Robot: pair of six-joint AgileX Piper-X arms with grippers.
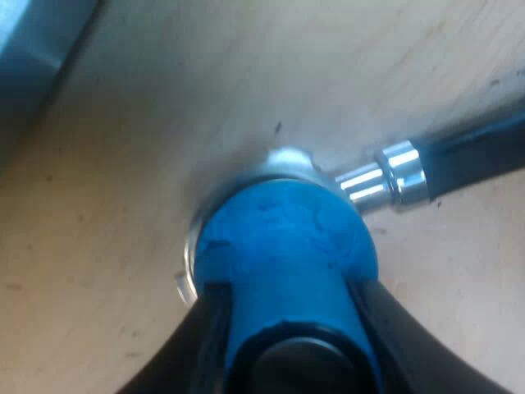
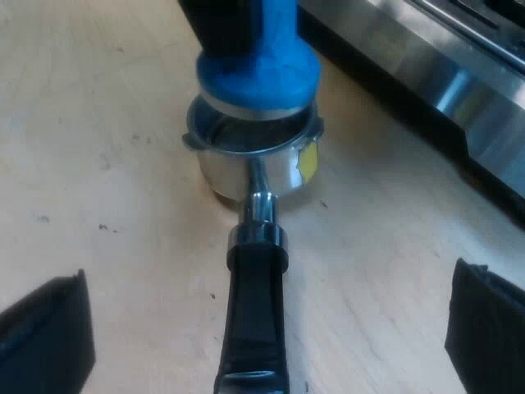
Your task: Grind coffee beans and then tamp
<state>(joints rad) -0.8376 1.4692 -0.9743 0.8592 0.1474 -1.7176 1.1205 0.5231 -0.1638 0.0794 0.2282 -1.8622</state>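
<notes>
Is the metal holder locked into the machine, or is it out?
Out. The metal holder stands on the table, mouth up, under the blue tamper.

A pale wooden table [image 2: 107,205], flecked with a few dark specks, carries everything. The metal holder [image 2: 246,168] stands upright on it, its dark handle [image 2: 253,320] reaching out low over the wood. The espresso machine [image 2: 443,82] sits on the same top nearby.

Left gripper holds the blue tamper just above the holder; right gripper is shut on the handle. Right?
No: the right wrist view shows the right gripper open, fingers apart either side of the handle, not touching it. The left gripper does hold the tamper just above the holder.
</notes>
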